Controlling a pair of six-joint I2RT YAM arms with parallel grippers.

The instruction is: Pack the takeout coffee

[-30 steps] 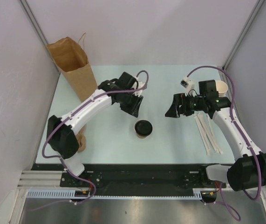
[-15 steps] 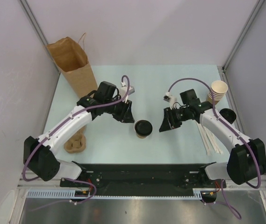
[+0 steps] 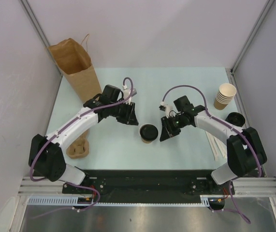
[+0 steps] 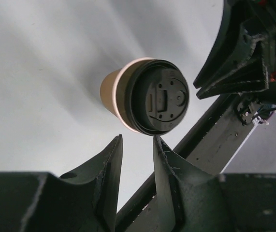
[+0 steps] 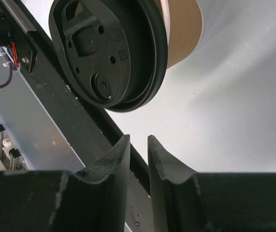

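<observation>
Coffee (image 3: 148, 133) upright on table (image 3: 186, 82), axis vertical, well right of bag (image 3: 75, 67). Flanked by right gripper (image 3: 166, 130) just beside coffee, nearer, jaws almost together, and left gripper (image 3: 132, 116) up-left of coffee, jaws narrowly apart. Neither touching.

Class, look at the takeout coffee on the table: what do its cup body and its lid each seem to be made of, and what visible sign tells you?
Takeout coffee: the cup body looks like matte tan kraft paper, plain and unglossy. Its lid looks like moulded black plastic, semi-matte, given the embossed ridges, small holes and raised marks.
</observation>
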